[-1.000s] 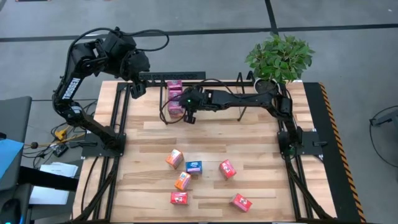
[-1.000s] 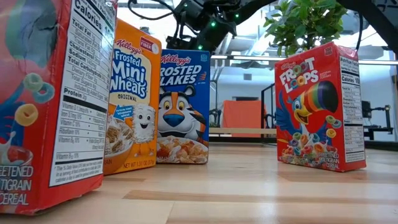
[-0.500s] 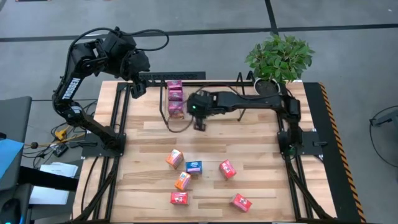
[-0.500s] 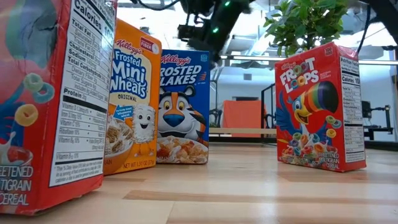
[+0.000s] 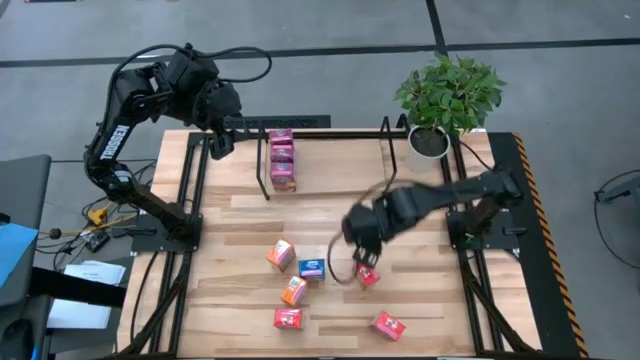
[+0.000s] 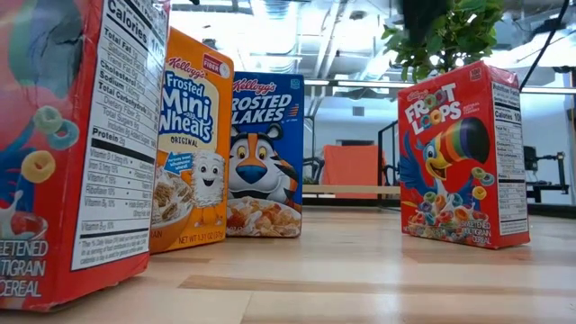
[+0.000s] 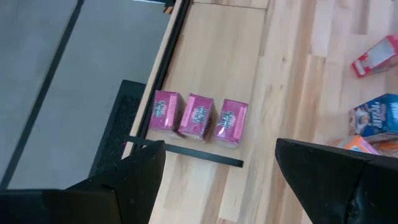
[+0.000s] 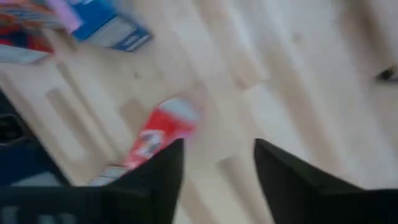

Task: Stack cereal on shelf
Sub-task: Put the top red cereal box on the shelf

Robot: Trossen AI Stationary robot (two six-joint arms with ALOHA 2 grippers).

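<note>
Three magenta cereal boxes [image 5: 282, 160] stand in a row on the shelf [image 5: 330, 124], a thin black rod frame at the far side. Loose cereal boxes lie toward the near edge: a red one [image 5: 367, 276], a blue one [image 5: 312, 268], two orange ones [image 5: 293, 291] and other red ones [image 5: 388, 325]. My right gripper [image 5: 358, 250] hovers open just above the red box [image 8: 158, 134], touching nothing. My left gripper [image 5: 222, 140] waits open at the shelf's far left end, looking down on the magenta row [image 7: 199, 117].
A potted plant [image 5: 448, 95] stands at the far right corner. A thicker black frame [image 5: 195, 190] edges the table's left and right sides. Bare wood lies between the shelf and the loose boxes. The low view shows the loose boxes [image 6: 265, 153] upright from the side.
My right gripper has drawn away from the magenta boxes at the shelf. It has swung toward the near edge and a little to the right, and now stands over the red box among the loose ones. The magenta row stays in place.
</note>
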